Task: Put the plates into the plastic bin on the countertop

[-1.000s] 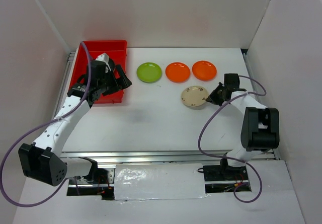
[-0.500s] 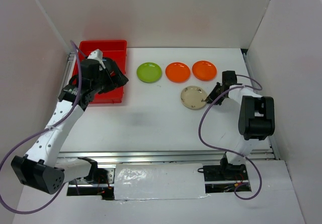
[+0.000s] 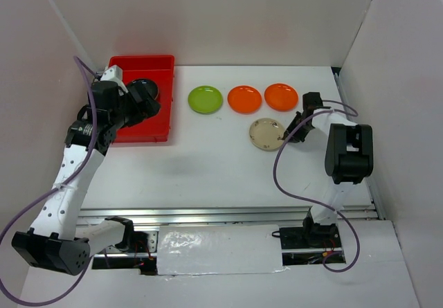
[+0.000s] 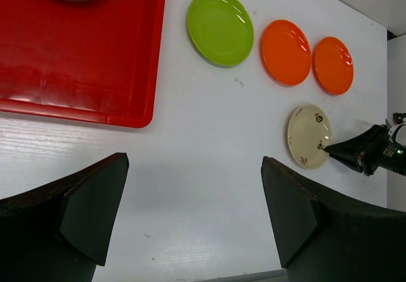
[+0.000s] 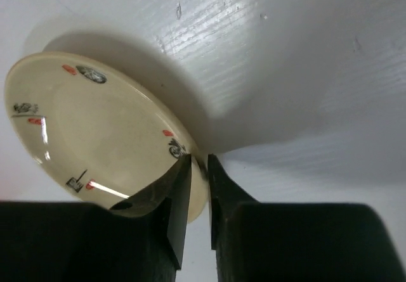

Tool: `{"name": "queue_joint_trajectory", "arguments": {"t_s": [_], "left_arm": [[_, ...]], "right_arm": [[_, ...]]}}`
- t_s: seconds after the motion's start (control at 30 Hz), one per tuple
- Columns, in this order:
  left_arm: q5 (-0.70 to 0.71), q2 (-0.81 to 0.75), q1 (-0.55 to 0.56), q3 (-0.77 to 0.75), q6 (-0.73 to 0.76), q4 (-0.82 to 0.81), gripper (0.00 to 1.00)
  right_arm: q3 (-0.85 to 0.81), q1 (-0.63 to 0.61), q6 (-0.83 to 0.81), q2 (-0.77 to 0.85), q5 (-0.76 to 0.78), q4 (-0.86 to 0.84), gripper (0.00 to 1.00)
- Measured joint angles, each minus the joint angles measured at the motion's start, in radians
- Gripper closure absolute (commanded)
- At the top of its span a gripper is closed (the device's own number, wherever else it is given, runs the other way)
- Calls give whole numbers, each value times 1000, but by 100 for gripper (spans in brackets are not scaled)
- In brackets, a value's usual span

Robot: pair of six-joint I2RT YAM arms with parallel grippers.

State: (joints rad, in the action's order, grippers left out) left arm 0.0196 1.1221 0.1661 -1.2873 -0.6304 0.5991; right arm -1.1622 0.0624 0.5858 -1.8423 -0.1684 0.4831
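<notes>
The red plastic bin (image 3: 131, 133) stands at the back left of the white countertop (image 3: 208, 162), with a black plate (image 3: 143, 86) lying in it. My left gripper (image 3: 154, 104) hovers over the bin, open and empty; its fingers (image 4: 95, 212) stand wide apart. A lime green plate (image 3: 205, 100), two orange plates (image 3: 244, 99) (image 3: 281, 97) and a cream patterned plate (image 3: 266, 133) lie on the countertop. My right gripper (image 5: 198, 168) is shut on the cream plate's (image 5: 95, 130) right rim. The other plates are out of the right wrist view.
White walls enclose the countertop on three sides. The left wrist view shows the bin (image 4: 76, 54), the green plate (image 4: 220, 27), both orange plates (image 4: 286, 52) (image 4: 333, 65), the cream plate (image 4: 309, 135) and the right gripper (image 4: 346, 150). Purple cables loop from both arms.
My left gripper has drawn back to the left over the bin, uncovering the black plate lying inside. My right arm has folded in, its gripper staying at the cream plate's right rim.
</notes>
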Motion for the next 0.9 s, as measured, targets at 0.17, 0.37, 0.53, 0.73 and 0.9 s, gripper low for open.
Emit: {"name": "queue_joint_trajectory", "arguments": {"t_s": [0.17,0.37,0.53,0.73,0.9], "left_arm": [[-26,0,-34,0,4,2,1],[-69,0,-53,0,7,0,1],[-249,-11,-46,79,-11,-134,1],[-549,83,-27,185,-105,-369,1],[-673,126,-4,221,-169,-484,1]], "right_arm": [[-55,-21,-20,-29,2,26,100],[1,-22,-7,11,-40,-19,100],[63,-85,12,217,36,14,100],[-17,-269,18,483,73,54,100],[-19,-308,21,585,-39,35,100]]}}
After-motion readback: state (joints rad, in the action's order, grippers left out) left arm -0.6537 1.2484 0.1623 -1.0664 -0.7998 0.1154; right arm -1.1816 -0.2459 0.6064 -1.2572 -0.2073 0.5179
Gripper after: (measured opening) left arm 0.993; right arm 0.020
